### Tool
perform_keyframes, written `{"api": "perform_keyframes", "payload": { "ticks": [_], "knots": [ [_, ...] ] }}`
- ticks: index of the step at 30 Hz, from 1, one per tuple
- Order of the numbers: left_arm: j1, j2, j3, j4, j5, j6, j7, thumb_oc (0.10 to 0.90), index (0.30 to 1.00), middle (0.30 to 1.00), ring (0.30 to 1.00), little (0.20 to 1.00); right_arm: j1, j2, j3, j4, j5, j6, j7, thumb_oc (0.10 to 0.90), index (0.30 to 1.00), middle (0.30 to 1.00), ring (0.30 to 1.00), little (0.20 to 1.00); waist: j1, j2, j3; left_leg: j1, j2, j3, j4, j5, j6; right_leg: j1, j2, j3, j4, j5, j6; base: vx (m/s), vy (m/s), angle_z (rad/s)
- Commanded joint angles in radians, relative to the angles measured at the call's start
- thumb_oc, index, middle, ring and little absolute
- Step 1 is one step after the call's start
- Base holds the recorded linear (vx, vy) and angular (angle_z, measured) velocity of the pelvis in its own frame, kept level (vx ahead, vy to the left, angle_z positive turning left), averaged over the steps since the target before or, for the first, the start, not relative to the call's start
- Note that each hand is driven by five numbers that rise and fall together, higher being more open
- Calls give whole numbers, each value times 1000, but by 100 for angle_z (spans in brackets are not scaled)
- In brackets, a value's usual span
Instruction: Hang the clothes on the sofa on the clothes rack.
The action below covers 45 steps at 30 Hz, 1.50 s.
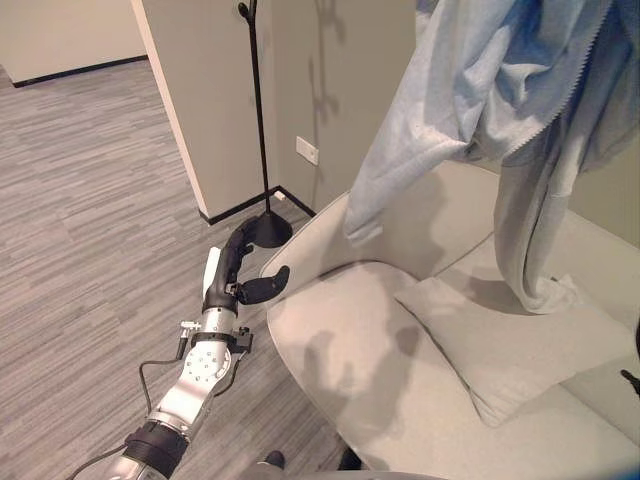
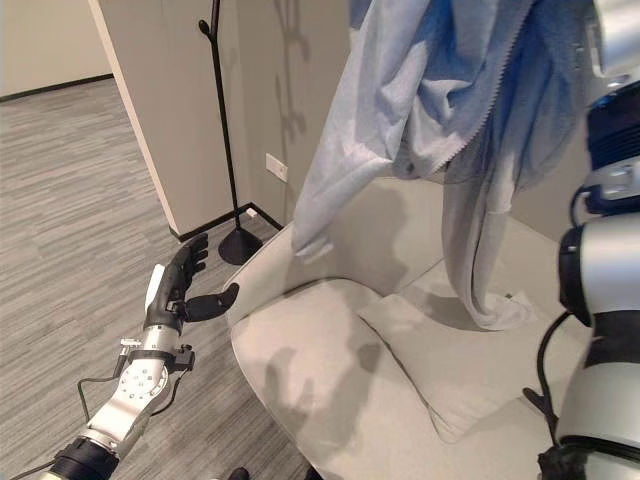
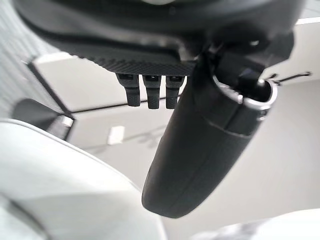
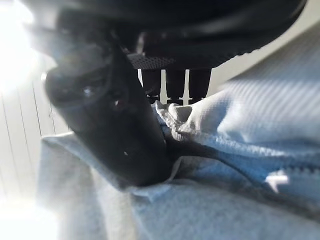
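My right hand is clenched on a bunched fold of the jacket: in the right wrist view the thumb presses down into pale blue cloth, and the fingers curl behind the same fold. The arm is raised high at my right, so the jacket hangs from the hand, well above the sofa.

The jacket is soft, light blue, with a zip edge showing. I judge it light and limp, not slippery. It has no stiffness, so it drapes wherever gravity pulls. One sleeve swings out toward my left. A longer part trails down, and its end rests on the cushion. I judge the collar or hood the best place to hold, so a loop can catch on a peg. I cannot tell which part I hold now.

My left hand is released, fingers straight and thumb spread, holding nothing. It hovers low just beside the sofa's outer edge, well apart from the jacket.

Beyond it stands the rack, a thin black pole on a round base by the wall corner. It is to my left of the sofa, well apart from the jacket.
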Motion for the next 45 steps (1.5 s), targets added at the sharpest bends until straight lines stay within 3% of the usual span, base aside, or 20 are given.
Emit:
{"api": "perform_keyframes", "payload": {
  "ticks": [1, 9, 17, 26, 29, 35, 36, 37, 45],
  "knots": [
    [-106, 51, -2, -149, -20, -125, 8, 800, 900, 900, 900, 900, -10, 38, -62, -131, -30, -91, -9, 400, 300, 300, 300, 300, 12, -50, -116, 28, -5, 65, 1, -79, 16, 106, -26, 66, 6, -85, 67, -15, 0, -3],
    [-117, 57, 15, -354, -34, -139, -21, 800, 900, 900, 900, 900, 220, 121, -156, -337, -104, -82, 42, 400, 300, 300, 300, 300, 8, -30, -92, 36, -5, 82, 1, -77, 23, 107, -29, 85, 6, -82, 65, -13, -4, -5],
    [-82, 46, 45, -451, -95, -143, -46, 800, 900, 900, 900, 900, 402, 182, -212, -473, -150, -66, 95, 400, 300, 300, 300, 300, 10, -17, -79, 41, -6, 88, 1, -74, 28, 110, -32, 93, 6, -82, 64, -15, -15, -8],
    [-70, -54, -43, -444, -380, -119, -161, 800, 900, 900, 900, 900, 483, 289, -184, -571, -96, -63, 172, 400, 300, 300, 300, 300, -1, -7, -70, 42, -10, 101, 1, -61, 34, 107, -39, 107, 6, -69, 63, -24, -4, -3],
    [-94, -98, -147, -369, -500, -75, -214, 800, 900, 900, 900, 900, 468, 352, -161, -598, -68, -60, 194, 400, 300, 300, 300, 300, -20, 4, -67, 50, -5, 114, 1, -71, 36, 107, -33, 124, 6, -74, 62, -10, -8, -5],
    [-190, -155, -229, -273, -512, -59, -212, 800, 900, 900, 900, 900, 451, 421, -142, -584, -48, -63, 199, 400, 300, 300, 300, 300, -48, 8, -66, 47, -7, 132, 1, -64, 36, 96, -36, 142, 6, -62, 61, -15, 0, -10],
    [-200, -162, -234, -266, -513, -57, -207, 502, 453, 453, 453, 453, 454, 427, -143, -585, -46, -61, 199, 400, 300, 300, 300, 300, -53, 9, -67, 47, -7, 134, 1, -65, 36, 95, -36, 144, 6, -61, 61, -2, -3, -5],
    [-204, -167, -234, -263, -510, -54, -204, 400, 300, 300, 300, 300, 456, 430, -143, -585, -47, -59, 200, 400, 300, 300, 300, 300, -56, 9, -68, 48, -7, 135, 1, -65, 37, 95, -36, 145, 6, -61, 61, 2, -3, -9],
    [-192, -173, -200, -254, -492, -56, -180, 400, 300, 300, 300, 300, 480, 408, -161, -599, -66, -63, 198, 400, 300, 300, 300, 300, -60, 10, -66, 52, -5, 145, 1, -70, 38, 93, -36, 151, 6, -60, 61, 6, -5, -9]
  ]
}}
